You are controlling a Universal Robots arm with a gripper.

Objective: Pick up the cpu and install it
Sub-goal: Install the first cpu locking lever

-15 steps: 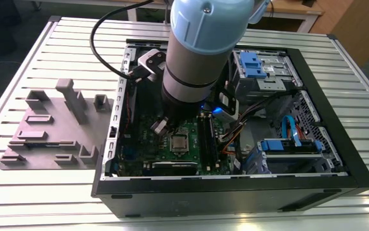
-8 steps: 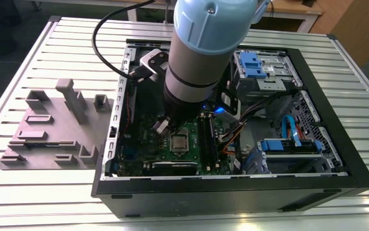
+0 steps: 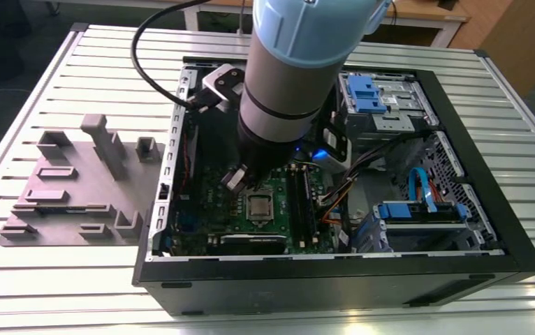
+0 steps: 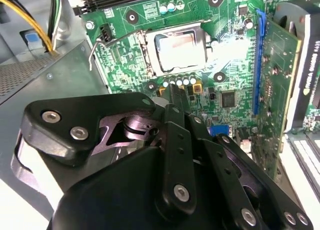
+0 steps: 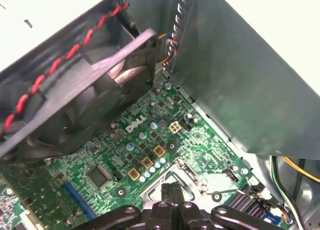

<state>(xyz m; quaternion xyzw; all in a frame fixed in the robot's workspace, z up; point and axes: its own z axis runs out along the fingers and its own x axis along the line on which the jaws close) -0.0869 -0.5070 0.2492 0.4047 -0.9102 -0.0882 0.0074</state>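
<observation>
The cpu (image 4: pixel 175 46) is a silvery square lying flat inside the metal-framed socket (image 4: pixel 146 50) on the green motherboard (image 4: pixel 235 75). In the exterior view the cpu (image 3: pixel 260 206) sits in the middle of the board inside the open computer case (image 3: pixel 491 230). My gripper (image 4: pixel 172 93) hangs just above the board beside the socket's edge, fingers pressed together with nothing between them. The first wrist view has the shut gripper (image 5: pixel 170 189) over the socket frame (image 5: pixel 152 192). The socket's thin lever (image 4: pixel 92 50) sticks out at one side.
A grey plastic tray (image 3: pixel 72 188) with upright blocks lies outside the case on the exterior view's left. A black fan (image 5: pixel 75 105) with a red twisted wire, a graphics card (image 4: pixel 280 75), blue drive brackets (image 3: pixel 417 209) and loose cables (image 3: pixel 342 199) crowd the case.
</observation>
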